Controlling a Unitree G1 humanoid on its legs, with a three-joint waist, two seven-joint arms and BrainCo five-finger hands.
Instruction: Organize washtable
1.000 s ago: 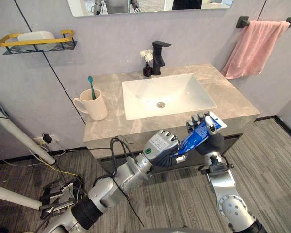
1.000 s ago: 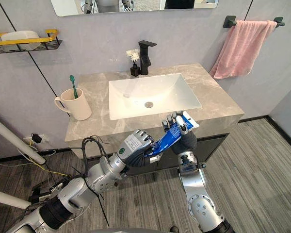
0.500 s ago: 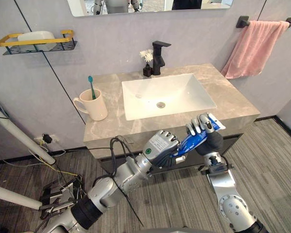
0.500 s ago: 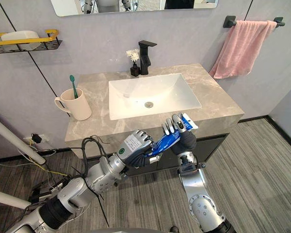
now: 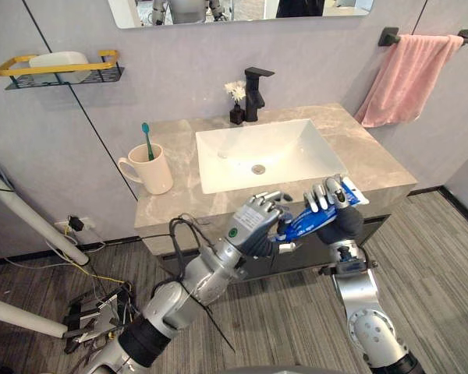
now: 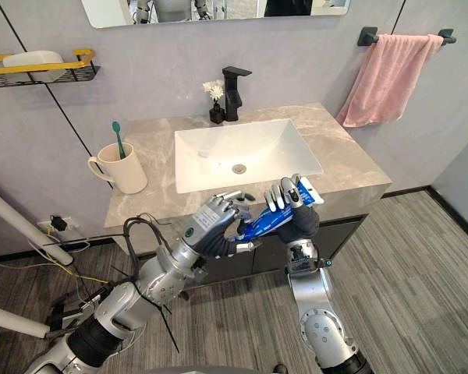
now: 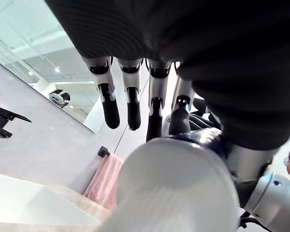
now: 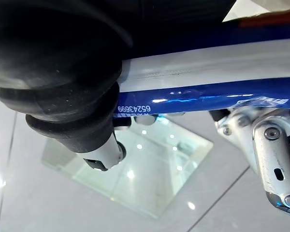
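The right hand [image 5: 339, 224] grasps a blue toothpaste tube [image 5: 306, 222], its fingers curled over the upper, flat end. The tube hangs in the air just in front of the washtable [image 5: 374, 160], off the front right corner of the sink [image 5: 269, 152]. It slants down toward the robot's left, and its white cap end lies by the palm of the left hand [image 5: 249, 222]. That hand is released: in the left wrist view its fingers [image 7: 130, 104] reach out straight past the cap [image 7: 179, 188] and do not close on it. In the right wrist view the blue body of the tube runs across just beside the hand's dark cover. On the marble top, left of the sink, stands a cream mug [image 5: 150, 170] with a teal toothbrush [image 5: 147, 140] upright in it, its brush end up. The white basin holds nothing but its drain [image 5: 258, 168]. At the back edge a small dark vase [image 5: 236, 114] holds white flowers [image 5: 235, 89], just beside the black faucet [image 5: 255, 89]. On the wall to the left, a wire shelf with a yellow rail [image 5: 58, 68] carries a pale white thing, too small to name. A pink towel [image 5: 405, 78] hangs from a dark bar on the wall to the right.
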